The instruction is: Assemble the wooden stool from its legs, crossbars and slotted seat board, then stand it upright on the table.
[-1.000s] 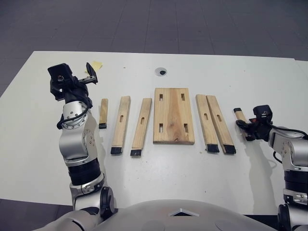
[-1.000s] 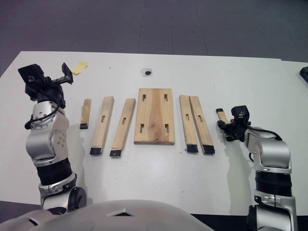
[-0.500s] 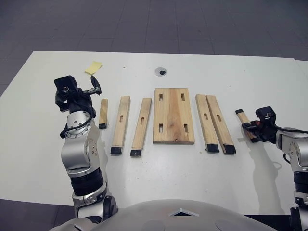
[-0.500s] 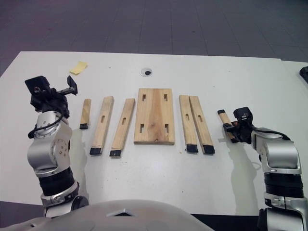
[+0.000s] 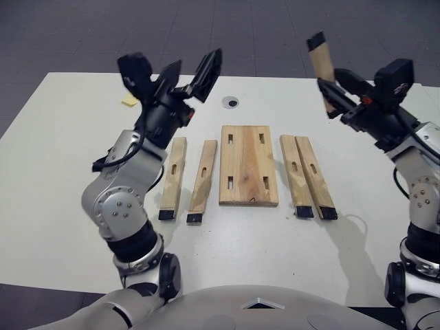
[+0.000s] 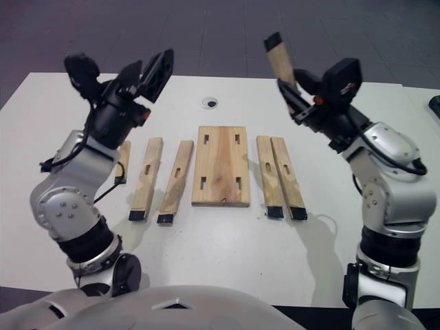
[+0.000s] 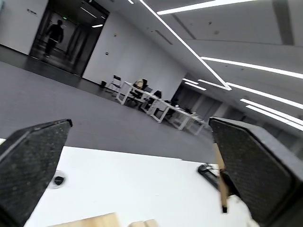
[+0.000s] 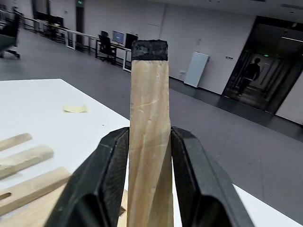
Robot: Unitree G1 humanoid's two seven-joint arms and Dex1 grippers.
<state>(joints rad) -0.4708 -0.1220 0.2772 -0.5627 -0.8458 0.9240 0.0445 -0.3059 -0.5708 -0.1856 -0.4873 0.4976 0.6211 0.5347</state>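
Note:
The slotted seat board (image 5: 248,165) lies flat mid-table. Two slotted legs (image 5: 172,177) (image 5: 202,180) lie to its left and two more (image 5: 295,175) (image 5: 315,175) to its right. A short crossbar (image 6: 122,161) rests at the far left, partly behind my left arm. My left gripper (image 5: 188,74) hangs open and empty, high above the left legs, its pads (image 7: 28,165) spread wide. My right gripper (image 5: 335,95) is raised over the table's back right, shut on a second short crossbar (image 5: 320,62). That crossbar (image 8: 149,142) stands upright between the fingers (image 8: 97,184), black tip up.
A yellow sticky note (image 5: 129,100) lies at the back left of the white table (image 5: 275,234). A round cable hole (image 5: 229,102) sits behind the seat board. A dark object (image 6: 434,103) shows at the table's far right edge.
My right gripper has lifted the short crossbar off the table at the right and tipped it upright. My left arm has swung up and toward the middle, away from the left crossbar.

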